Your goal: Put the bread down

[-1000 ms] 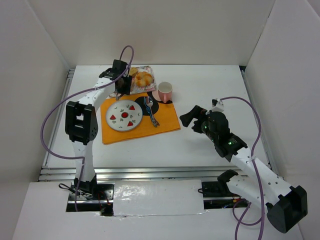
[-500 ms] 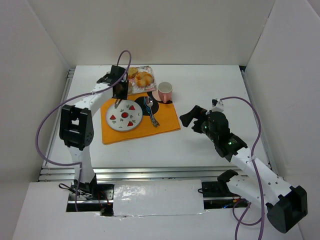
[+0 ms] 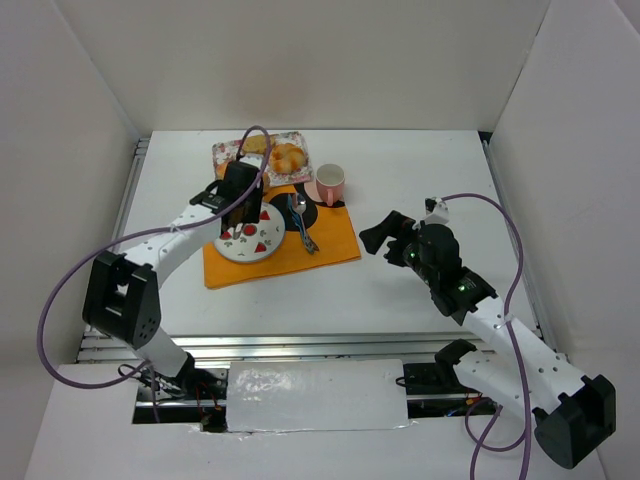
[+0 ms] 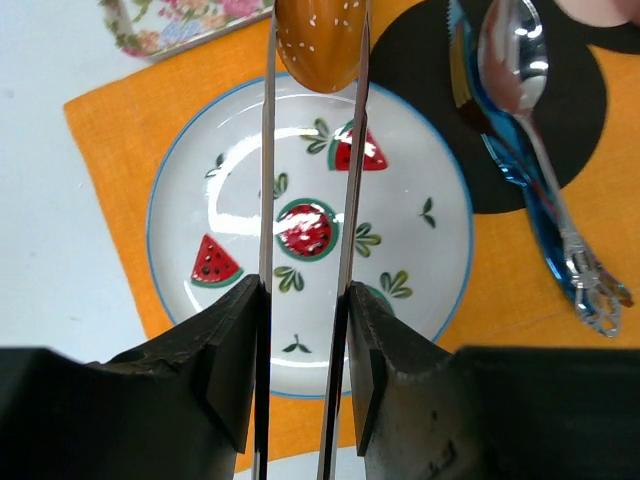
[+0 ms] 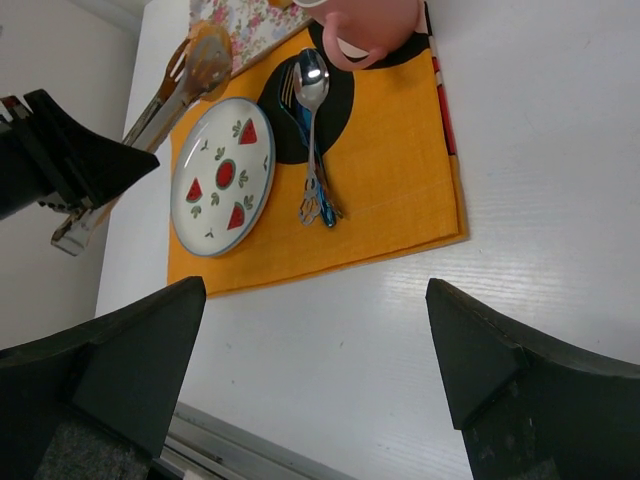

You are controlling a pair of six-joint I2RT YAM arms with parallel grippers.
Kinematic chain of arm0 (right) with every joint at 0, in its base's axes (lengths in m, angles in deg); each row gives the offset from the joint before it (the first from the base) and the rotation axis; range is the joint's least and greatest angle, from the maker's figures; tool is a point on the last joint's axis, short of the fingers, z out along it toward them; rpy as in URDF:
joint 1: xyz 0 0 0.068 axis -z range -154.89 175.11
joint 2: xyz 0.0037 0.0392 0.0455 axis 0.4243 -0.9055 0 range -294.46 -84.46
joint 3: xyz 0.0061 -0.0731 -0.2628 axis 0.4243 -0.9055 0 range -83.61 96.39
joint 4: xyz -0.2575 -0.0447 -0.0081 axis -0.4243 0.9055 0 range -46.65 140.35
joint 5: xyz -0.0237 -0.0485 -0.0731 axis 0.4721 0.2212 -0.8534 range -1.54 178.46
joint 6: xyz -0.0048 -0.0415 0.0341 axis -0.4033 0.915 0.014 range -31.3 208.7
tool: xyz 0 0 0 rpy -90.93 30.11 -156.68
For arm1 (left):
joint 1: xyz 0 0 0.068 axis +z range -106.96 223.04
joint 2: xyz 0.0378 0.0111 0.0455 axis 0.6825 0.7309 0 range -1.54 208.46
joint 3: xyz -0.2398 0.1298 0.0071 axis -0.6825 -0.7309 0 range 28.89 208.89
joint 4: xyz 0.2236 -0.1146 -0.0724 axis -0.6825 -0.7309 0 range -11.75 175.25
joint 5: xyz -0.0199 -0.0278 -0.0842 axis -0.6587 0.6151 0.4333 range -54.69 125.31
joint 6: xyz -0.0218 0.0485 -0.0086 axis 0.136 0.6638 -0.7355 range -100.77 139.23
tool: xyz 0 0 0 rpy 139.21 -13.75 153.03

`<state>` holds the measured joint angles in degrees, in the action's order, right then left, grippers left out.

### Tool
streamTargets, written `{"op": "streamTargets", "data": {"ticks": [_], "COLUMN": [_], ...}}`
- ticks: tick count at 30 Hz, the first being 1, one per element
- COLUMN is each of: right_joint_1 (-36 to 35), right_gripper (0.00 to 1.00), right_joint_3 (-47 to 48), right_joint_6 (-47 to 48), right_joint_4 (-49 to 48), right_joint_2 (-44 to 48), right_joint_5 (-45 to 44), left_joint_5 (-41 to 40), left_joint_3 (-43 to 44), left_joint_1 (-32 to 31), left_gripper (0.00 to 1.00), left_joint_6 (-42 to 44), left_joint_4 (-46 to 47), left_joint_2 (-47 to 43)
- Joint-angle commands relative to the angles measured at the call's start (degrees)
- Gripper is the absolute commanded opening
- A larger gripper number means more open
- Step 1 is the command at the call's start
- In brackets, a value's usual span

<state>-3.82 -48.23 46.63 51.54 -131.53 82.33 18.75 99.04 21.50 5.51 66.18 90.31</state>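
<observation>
From above: poised over plate (image 3: 262,242) with left gripper (image 3: 244,188); over table (image 3: 420,170) beside mat (image 3: 335,235) with right gripper (image 3: 380,232). Left wrist: clenched on tongs holding bread (image 4: 318,45), above plate's far rim. Right wrist: spread wide, grasping nothing.

The bread (image 4: 318,45) has a smooth, shiny golden crust dotted with pale seeds. The thin tong arms on either side of it look like bare metal, and the gripper fingers holding them are matt black plastic. The plate (image 4: 200,190) is glazed and glossy, catching white glare. Under it, the orange mat (image 4: 110,120) looks like matt woven cloth. At the plate's two o'clock, the spoon (image 4: 515,60) is mirror-polished metal on a flat, matt black disc (image 4: 420,60). The pink cup (image 5: 365,35) is smooth and glossy. The white desk (image 5: 560,150) is matt and faintly grained.
</observation>
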Motion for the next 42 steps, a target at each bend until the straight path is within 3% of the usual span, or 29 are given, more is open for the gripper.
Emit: {"op": "streamTargets", "data": {"ticks": [1, 9, 15, 23, 37, 42], "right_joint_1": [0.10, 0.10, 0.10, 0.19, 0.19, 0.19], "right_gripper": [1.00, 1.00, 1.00, 1.00, 1.00, 1.00], "right_joint_3": [2.86, 2.59, 2.77, 3.03, 3.03, 2.95], "right_joint_6": [0.84, 0.84, 0.93, 0.93, 1.02, 1.11], "right_joint_4": [-1.42, -1.59, -1.33, -1.24, -1.42, -1.42], "right_joint_2": [0.66, 0.93, 0.58, 0.31, 0.05, 0.13], "right_joint_5": [0.59, 0.42, 0.42, 0.24, 0.07, -0.11], "left_joint_5": [-6.46, -7.00, -4.72, -1.73, -4.62, -4.54], "left_joint_3": [-2.81, -15.90, -20.48, -23.66, -28.05, -27.79], "left_joint_1": [-0.52, -1.14, -1.22, -1.84, -4.04, -4.12], "left_gripper": [0.36, 0.37, 0.38, 0.40, 0.42, 0.49], "left_joint_6": [-0.52, -3.33, -4.13, -3.86, -5.09, -5.09], "left_joint_4": [2.02, 5.09, 4.48, 3.52, 4.04, 4.13], "left_joint_2": [-5.00, -18.17, -23.03, -23.92, -23.74, -23.04]}}
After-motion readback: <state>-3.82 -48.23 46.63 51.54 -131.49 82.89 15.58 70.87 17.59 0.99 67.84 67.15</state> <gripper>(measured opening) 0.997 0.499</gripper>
